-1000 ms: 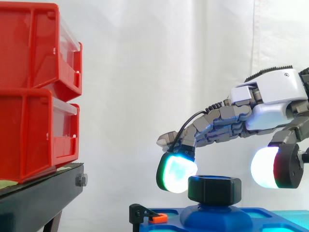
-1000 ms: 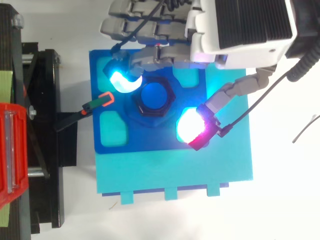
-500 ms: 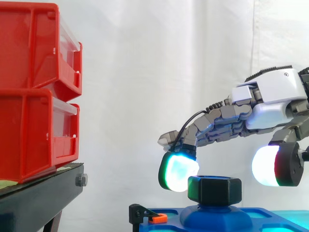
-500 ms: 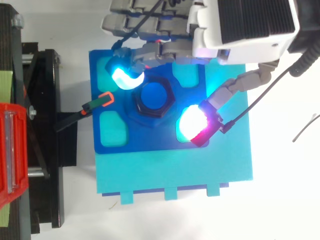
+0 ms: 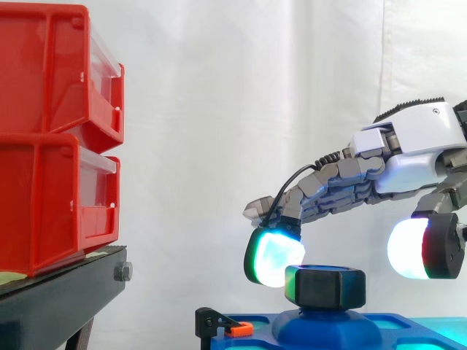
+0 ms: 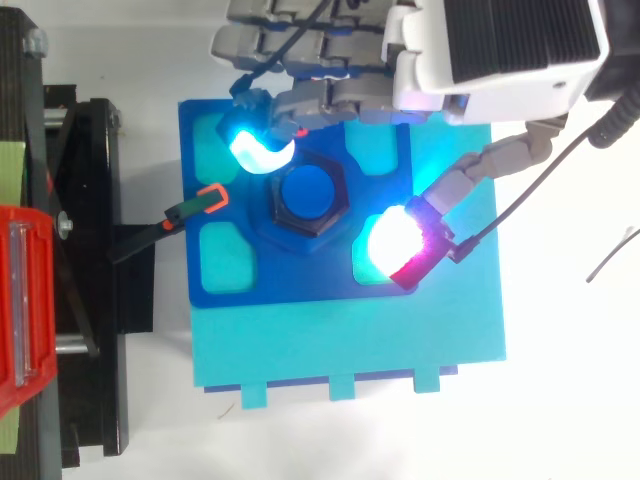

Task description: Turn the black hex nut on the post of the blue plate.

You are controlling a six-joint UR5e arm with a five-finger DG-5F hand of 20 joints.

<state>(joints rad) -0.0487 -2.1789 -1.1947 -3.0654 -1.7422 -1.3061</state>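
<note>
White curtain behind, red bins (image 5: 51, 138) on black stand (image 5: 58, 299) at left. Black hex nut (image 5: 325, 286) sits on blue plate (image 6: 300, 285) post. Hand (image 5: 416, 146) spread wide, gripping nothing, fingers (image 6: 258, 152) just beside the nut, thumb pad (image 6: 395, 240) apart. Orange-tipped clip (image 6: 205, 200) close by.

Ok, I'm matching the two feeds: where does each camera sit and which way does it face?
Side view: beside the work at its height, looking level across the black hex nut; robot hand comes in from the right.
Top view: overhead, looking down on the blue plate; robot hand comes in from the upper right.
Both show the nut, plate, robot hand and red bins.
</note>
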